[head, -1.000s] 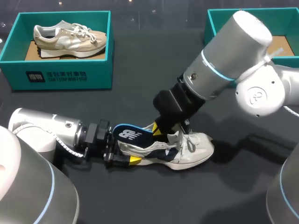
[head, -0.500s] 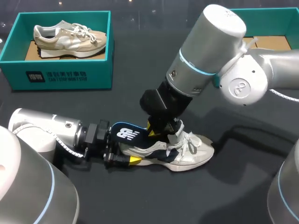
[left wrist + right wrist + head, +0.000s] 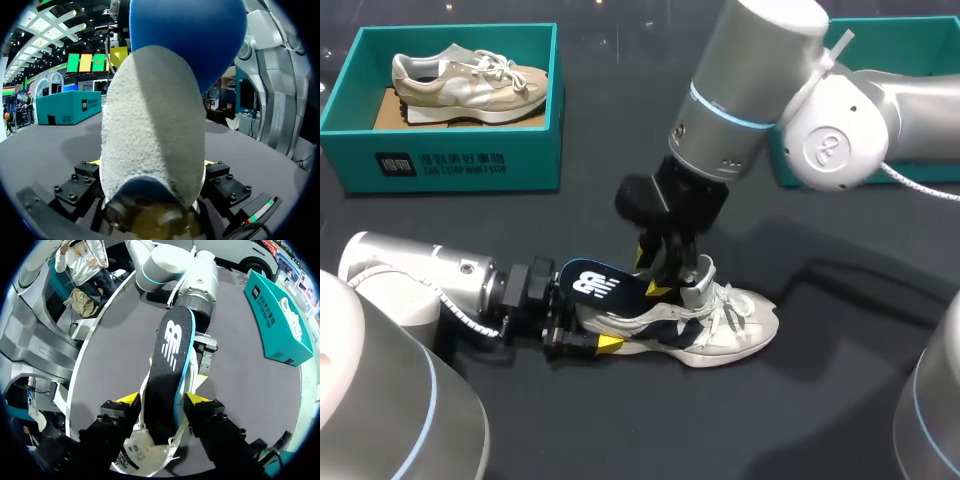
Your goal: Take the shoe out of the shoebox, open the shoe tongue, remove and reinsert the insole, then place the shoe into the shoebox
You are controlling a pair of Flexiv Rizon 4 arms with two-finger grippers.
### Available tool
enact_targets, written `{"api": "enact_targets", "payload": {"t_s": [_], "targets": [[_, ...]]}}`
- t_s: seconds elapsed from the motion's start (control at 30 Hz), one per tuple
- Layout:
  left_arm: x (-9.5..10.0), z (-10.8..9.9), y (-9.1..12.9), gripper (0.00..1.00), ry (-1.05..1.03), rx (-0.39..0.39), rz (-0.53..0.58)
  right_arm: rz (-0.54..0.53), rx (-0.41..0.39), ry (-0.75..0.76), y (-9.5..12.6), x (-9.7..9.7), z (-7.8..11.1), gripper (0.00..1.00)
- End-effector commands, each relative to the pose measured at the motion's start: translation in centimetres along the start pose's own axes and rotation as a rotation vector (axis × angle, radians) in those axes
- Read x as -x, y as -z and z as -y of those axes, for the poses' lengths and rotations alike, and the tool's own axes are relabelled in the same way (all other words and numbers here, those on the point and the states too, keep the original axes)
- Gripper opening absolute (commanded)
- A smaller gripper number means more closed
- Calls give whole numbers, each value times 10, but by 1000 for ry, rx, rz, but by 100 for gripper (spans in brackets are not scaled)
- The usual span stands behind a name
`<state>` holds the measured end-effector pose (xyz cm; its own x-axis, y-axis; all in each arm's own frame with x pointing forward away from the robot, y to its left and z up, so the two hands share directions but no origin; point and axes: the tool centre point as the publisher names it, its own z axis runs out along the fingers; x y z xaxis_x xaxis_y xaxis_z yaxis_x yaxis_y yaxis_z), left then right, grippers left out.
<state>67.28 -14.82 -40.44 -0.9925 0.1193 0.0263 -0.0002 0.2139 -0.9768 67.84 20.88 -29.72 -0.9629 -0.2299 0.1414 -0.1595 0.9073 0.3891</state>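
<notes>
One hold for you: left gripper (image 3: 585,332) clamps shoe (image 3: 725,330) heel, right gripper (image 3: 162,400) releases insole (image 3: 170,360); insole's length runs from right gripper heelward, toward left gripper

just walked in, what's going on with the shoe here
The left gripper holds the white shoe by its heel on the table. The right gripper, from above, is letting go of the dark insole, which sticks partly out of the shoe over the heel. Whether it is on its way out or back in is unclear. A beige shoe sits in a teal box behind.
</notes>
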Motion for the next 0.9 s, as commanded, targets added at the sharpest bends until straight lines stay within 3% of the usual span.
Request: {"api": "enact_targets", "payload": {"t_s": [0.03,0.17,0.33,0.57,0.9], "targets": [[0,0,-1,0,0,0,0,-48,-19,-33,-3,11,-5,55],[0,0,-1,0,0,0,0,-91,-13,-70,-8,17,-8,56],[0,0,-1,0,0,0,0,-138,0,-95,-17,21,-14,69],[0,0,-1,0,0,0,0,-186,50,-148,-25,20,-19,51],[0,0,-1,0,0,0,0,-236,101,-217,-30,8,-25,52]]}}
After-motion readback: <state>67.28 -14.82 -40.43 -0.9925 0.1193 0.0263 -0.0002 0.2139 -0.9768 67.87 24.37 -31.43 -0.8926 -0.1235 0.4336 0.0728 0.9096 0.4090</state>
